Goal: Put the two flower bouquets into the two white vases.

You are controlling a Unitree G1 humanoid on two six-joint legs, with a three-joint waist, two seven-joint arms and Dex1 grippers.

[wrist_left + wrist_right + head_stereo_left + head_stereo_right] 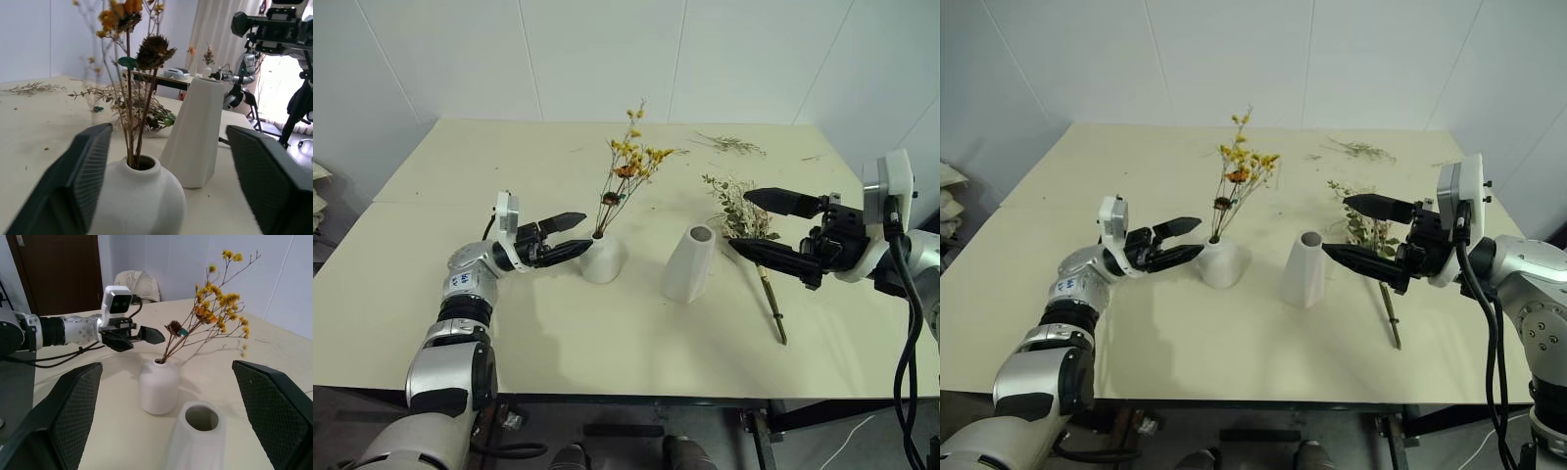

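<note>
1. The slim yellow-orange bunch (625, 171) stands in the short round vase (602, 259); its stem ends are hidden inside.
2. The bushy bunch (744, 217) lies on the table (460, 186) beside the empty cone vase (690, 262), partly hidden behind the right gripper (766, 225).
3. Left gripper (570, 236) (empty) is spread beside the round vase; the right is spread too.

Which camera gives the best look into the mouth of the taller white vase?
The right wrist view: it looks down into the taller vase's open, empty mouth. The head views show the rim from farther off; the left wrist view shows its side.
</note>
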